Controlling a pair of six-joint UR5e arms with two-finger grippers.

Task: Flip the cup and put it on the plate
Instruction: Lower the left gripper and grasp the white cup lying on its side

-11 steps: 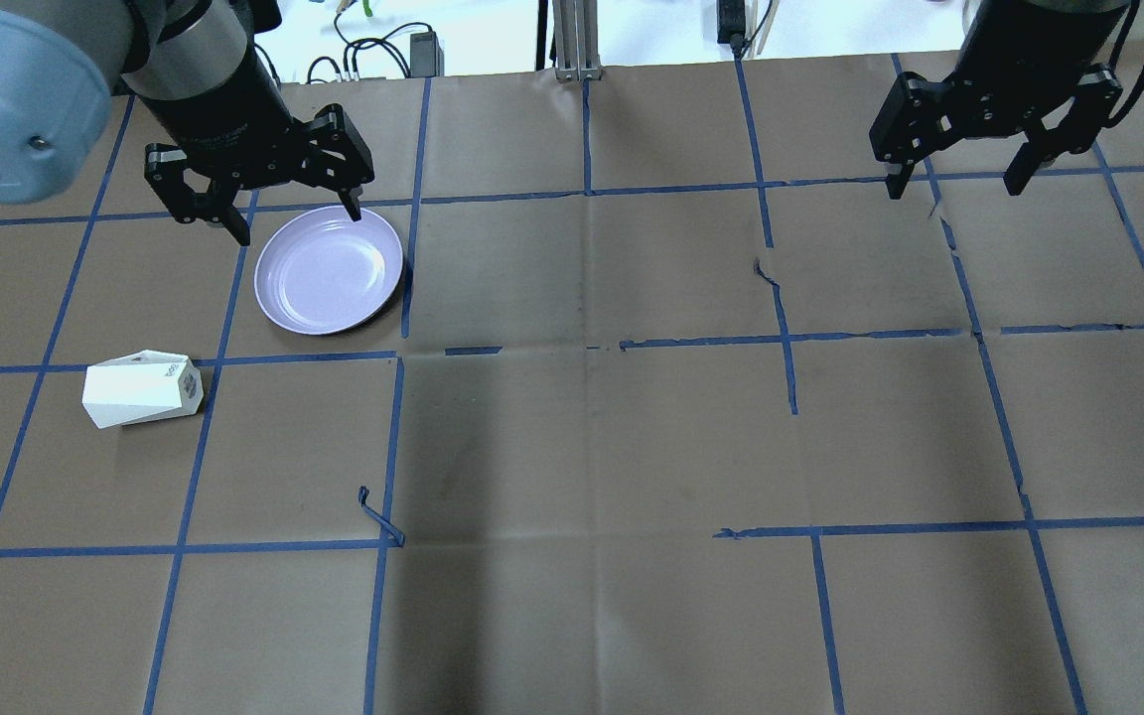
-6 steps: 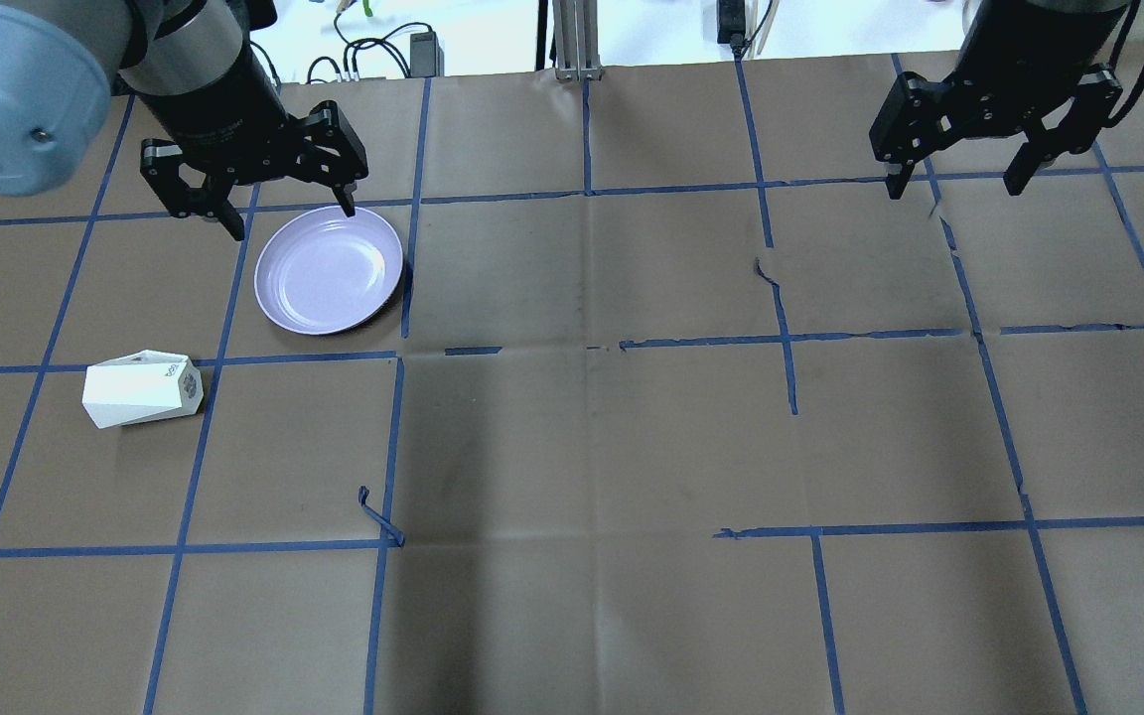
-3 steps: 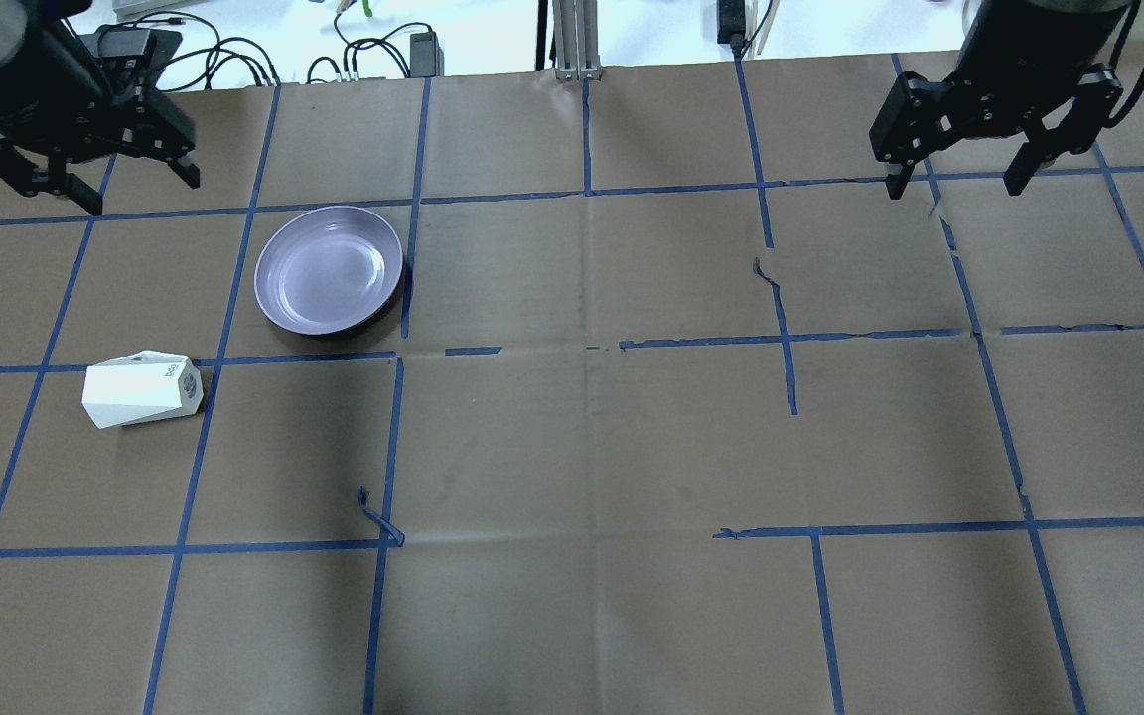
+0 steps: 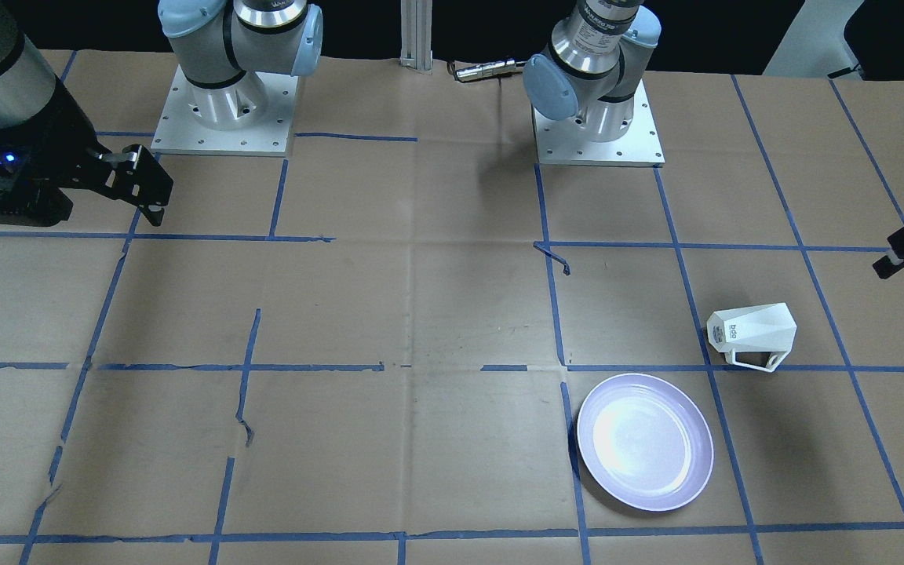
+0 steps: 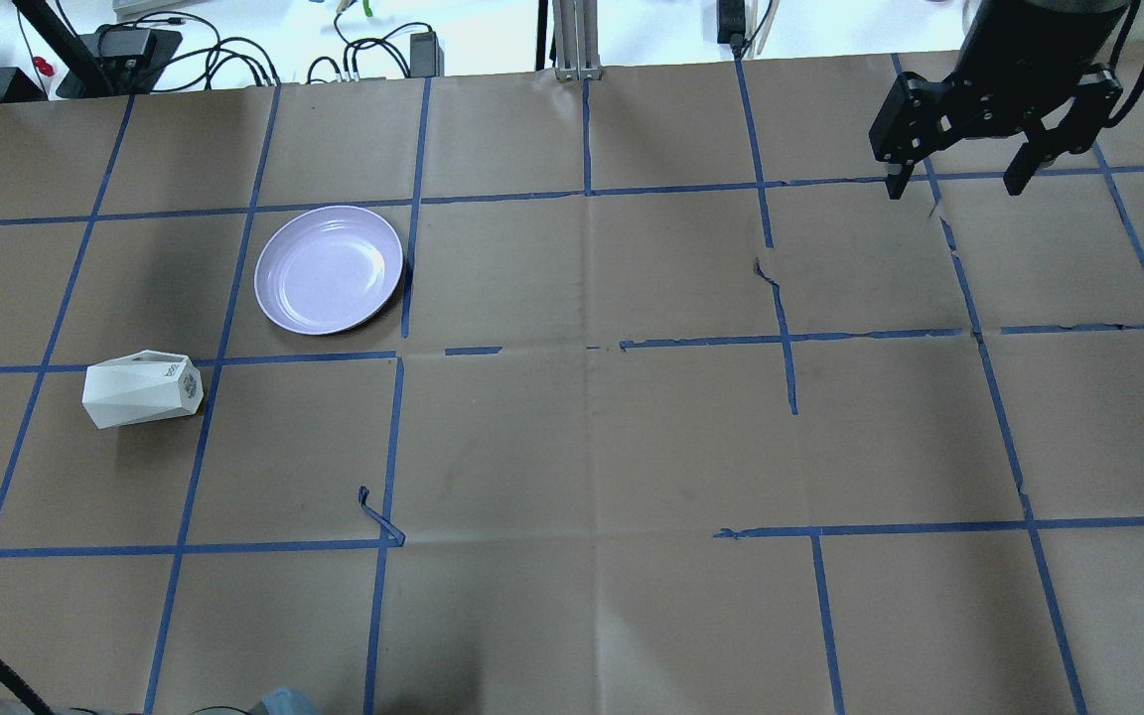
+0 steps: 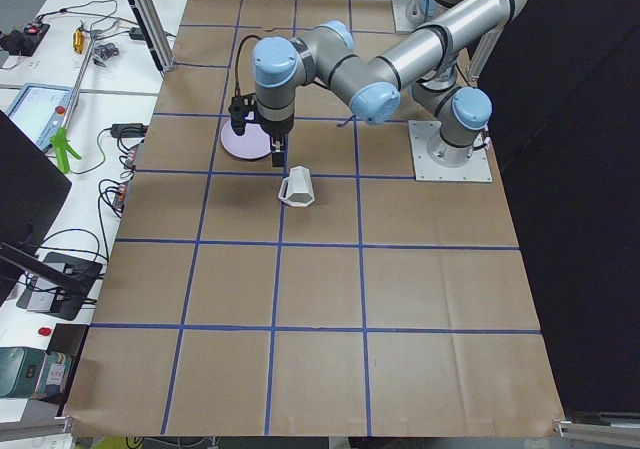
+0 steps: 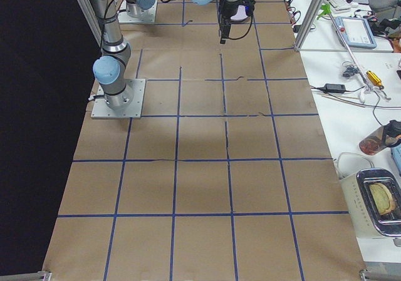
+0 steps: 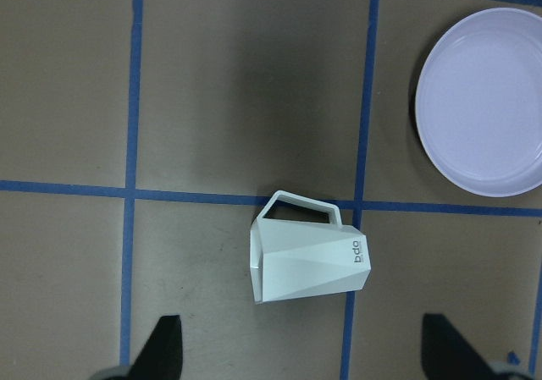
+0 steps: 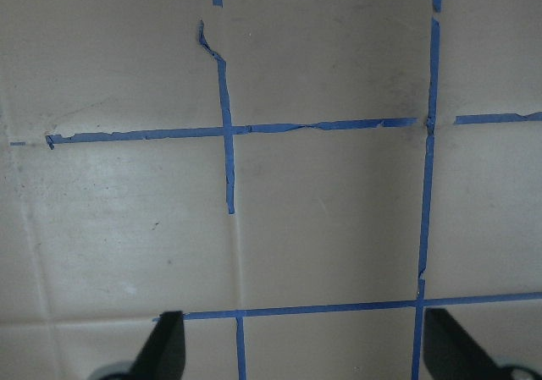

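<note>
**Left gripper pulled away from the plate; cup untouched on its side**

Left wrist view: the left gripper point(image 8: 305, 348) is seen with its fingers spread wide and nothing between them. The cup point(image 8: 309, 267) lies on its side just above the fingertips. Its lettered base is turned toward the side of the plate point(image 8: 483, 101), and it is clear of the rim.

Right wrist view: the right gripper point(image 9: 305, 346) is held with fingers apart over the bare table point(image 9: 322, 228).

Overhead view: only a sliver of the left gripper is left at the frame's edge, well left of the plate. Two seconds ago it was hanging over the plate's far rim. The cup, the plate and the right gripper are found unmoved, the cup near the plate's left front.

Front-facing view: the cup is seen lying just beyond the plate, not on it.
</note>
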